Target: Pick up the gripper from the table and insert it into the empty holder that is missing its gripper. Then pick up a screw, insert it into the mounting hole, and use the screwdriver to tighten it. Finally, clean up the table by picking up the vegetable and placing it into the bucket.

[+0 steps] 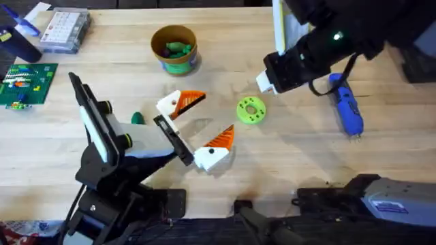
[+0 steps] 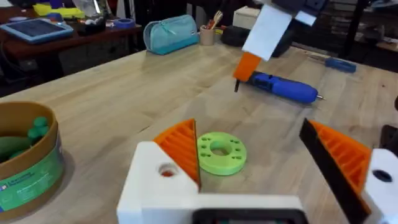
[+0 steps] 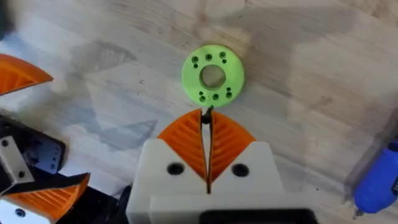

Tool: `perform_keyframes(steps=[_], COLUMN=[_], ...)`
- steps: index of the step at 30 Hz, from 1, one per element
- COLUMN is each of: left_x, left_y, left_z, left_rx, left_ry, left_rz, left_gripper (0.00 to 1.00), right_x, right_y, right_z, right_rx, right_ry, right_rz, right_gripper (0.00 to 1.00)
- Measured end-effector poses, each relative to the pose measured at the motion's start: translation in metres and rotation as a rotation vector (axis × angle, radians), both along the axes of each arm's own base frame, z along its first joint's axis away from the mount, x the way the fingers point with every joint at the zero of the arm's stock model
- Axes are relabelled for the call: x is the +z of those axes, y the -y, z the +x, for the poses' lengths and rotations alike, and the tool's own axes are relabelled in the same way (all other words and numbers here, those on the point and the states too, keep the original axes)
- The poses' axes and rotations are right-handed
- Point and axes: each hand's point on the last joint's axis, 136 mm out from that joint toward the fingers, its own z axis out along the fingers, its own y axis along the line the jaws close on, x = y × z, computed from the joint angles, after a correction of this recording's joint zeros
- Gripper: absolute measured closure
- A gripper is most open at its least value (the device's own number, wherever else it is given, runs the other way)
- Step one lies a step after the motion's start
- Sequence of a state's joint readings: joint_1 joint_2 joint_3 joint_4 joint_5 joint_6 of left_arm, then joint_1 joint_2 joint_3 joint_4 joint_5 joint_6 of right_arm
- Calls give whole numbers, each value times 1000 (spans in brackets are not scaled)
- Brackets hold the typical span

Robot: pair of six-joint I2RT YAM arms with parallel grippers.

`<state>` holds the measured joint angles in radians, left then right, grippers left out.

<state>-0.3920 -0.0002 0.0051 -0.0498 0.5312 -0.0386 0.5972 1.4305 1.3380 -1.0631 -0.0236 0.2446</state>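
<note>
Now, right gripper [image 3: 205, 121]: orange pads pressed together, pinching a small dark pin [image 3: 206, 116] at the very tips; by the look of it, a screw.
Left gripper [image 1: 208, 119]: fingers spread wide apart, holding nothing, held well above the table [image 1: 300, 146] at centre frame in the overhead view.
Lime-green disc [image 1: 251, 110]: flat on the wood, just right of the left gripper's open fingers and just below and left of the right gripper [image 1: 264, 83].
Key relation: in the right wrist view the disc [image 3: 213, 74] sits straight ahead of the closed tips, near but apart from them; the pin points towards its ring of small holes.
Nearer arm: the right, I'd say, since it already carries the pin and hangs close beside the disc.
Screwdriver [image 1: 347, 109]: lying on the table at right of frame, long axis running top to bottom, metal tip at the lower end; just right of the right gripper.
Vegetable [image 1: 137, 118]: on the table, left of centre, beside the left arm.
Bucket [image 1: 175, 47]: upper centre, green pieces already inside.
Mounting hole: I can't tell where it is.
</note>
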Motion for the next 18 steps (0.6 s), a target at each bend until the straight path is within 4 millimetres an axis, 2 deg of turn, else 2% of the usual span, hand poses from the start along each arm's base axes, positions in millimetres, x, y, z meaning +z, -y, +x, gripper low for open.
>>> perform_keyframes(steps=[6, 18], left_x=[0, 0], left_y=[0, 0], left_z=[0, 0], left_rx=[0, 0], left_ry=[0, 0], left_rz=[0, 0], left_gripper=[11, 11], right_x=[19, 23], right_y=[-3, -14], right_z=[3, 0], right_rx=[7, 30], right_ry=[26, 5], right_rz=[17, 79], right_gripper=[998, 998])
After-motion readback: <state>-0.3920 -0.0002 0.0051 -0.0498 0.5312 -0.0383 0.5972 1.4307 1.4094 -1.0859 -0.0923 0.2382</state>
